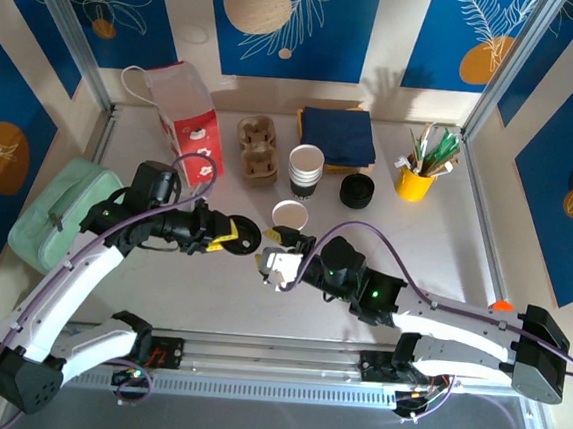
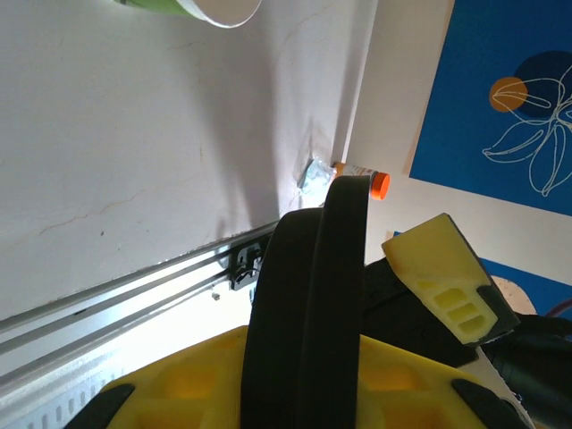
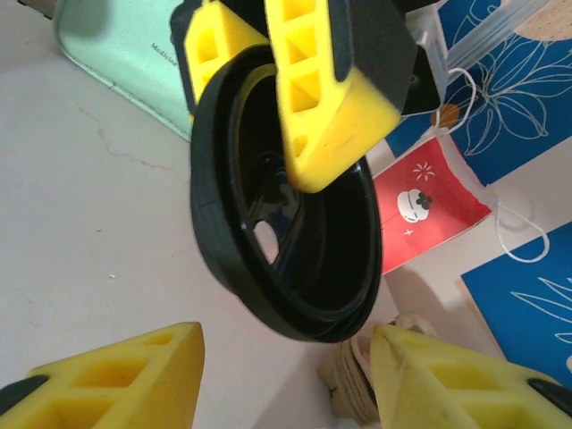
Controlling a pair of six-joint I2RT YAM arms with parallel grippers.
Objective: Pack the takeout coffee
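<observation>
Black lid point(image 3: 332, 261) in left gripper point(image 1: 229, 238), underside seemingly toward right wrist

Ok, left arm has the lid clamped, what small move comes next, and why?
Probably bring the black lid and the right gripper together, so the right can take it over from the left: the lid is held edge-on beside the cup, whose white rim stands uncovered, and the right gripper has open jaws, holding nothing.

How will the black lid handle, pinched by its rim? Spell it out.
Probably light: the left fingers hold the black lid by one rim spot. Likely flexible, being thin-walled plastic, so squeezing may warp it. Round, so dropped on edge it could roll.
</observation>
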